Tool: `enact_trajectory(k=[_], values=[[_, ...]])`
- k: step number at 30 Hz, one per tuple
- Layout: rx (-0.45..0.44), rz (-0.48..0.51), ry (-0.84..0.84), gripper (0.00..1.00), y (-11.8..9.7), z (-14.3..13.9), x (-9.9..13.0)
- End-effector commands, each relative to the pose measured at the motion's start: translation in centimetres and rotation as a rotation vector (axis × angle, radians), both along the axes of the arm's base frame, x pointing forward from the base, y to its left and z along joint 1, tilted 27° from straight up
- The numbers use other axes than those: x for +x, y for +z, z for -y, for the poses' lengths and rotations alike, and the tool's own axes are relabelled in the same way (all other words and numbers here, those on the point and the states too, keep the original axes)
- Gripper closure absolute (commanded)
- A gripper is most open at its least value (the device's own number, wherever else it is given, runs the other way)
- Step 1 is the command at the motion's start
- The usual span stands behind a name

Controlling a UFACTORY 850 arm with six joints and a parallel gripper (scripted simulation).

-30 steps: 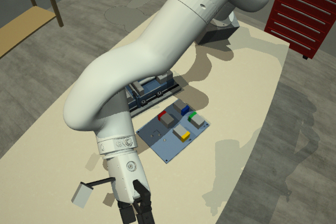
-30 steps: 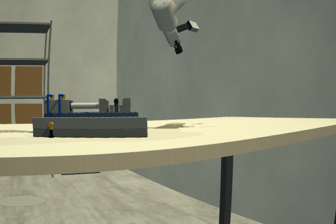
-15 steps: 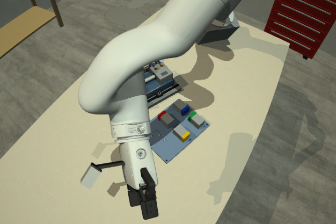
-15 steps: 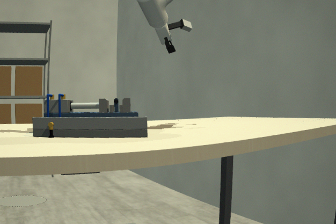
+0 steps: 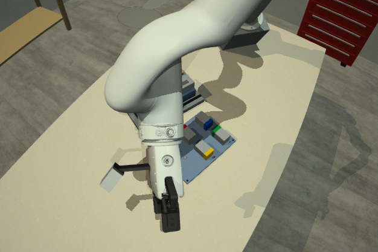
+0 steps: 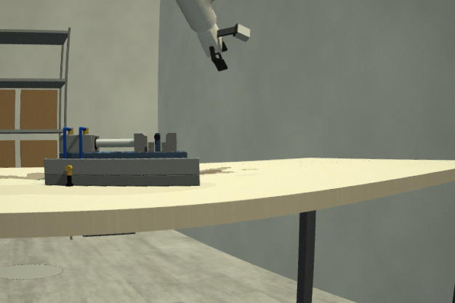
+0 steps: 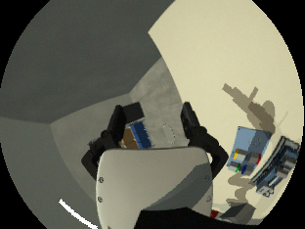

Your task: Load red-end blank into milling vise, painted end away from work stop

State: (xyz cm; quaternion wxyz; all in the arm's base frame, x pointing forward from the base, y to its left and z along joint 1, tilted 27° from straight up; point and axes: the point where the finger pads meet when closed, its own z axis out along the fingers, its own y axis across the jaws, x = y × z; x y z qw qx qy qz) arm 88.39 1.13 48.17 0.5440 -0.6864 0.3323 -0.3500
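Observation:
My gripper [image 5: 166,214] [image 6: 222,58] [image 7: 152,110] is open and empty, high in the air beyond the infeed plate [image 5: 195,171] [image 7: 252,137]. The blank with the red end [image 5: 188,135] lies on that plate; its red end is partly hidden by the arm in the top view. Blanks with a blue end [image 5: 208,124], a green end [image 5: 222,136] and a yellow end [image 5: 203,147] lie there too. The vise [image 5: 188,85] [image 7: 280,168] is mostly hidden by the arm in the top view. In the exterior view its fixed jaw [image 6: 171,142] and work stop [image 6: 157,143] show, with no blank visible between the jaws.
The vise stands on a raised grey plate [image 6: 121,171] on the table [image 5: 70,212]. Blue hoses [image 6: 81,144] rise at its cylinder end. The wrist camera [image 5: 112,179] [image 6: 242,32] juts out sideways from the arm. A red drawer cabinet [image 5: 339,13] stands beyond the table.

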Motion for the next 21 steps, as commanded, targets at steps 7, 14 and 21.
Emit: enact_trajectory(k=[7, 14, 21], values=[[0.019, -0.073, -0.034, 0.00, -0.5, 0.2, -1.2], [0.057, -0.215, -0.099, 0.00, -1.6, 0.4, -3.5], [0.057, -0.215, -0.099, 0.00, -1.6, 0.4, -3.5]])
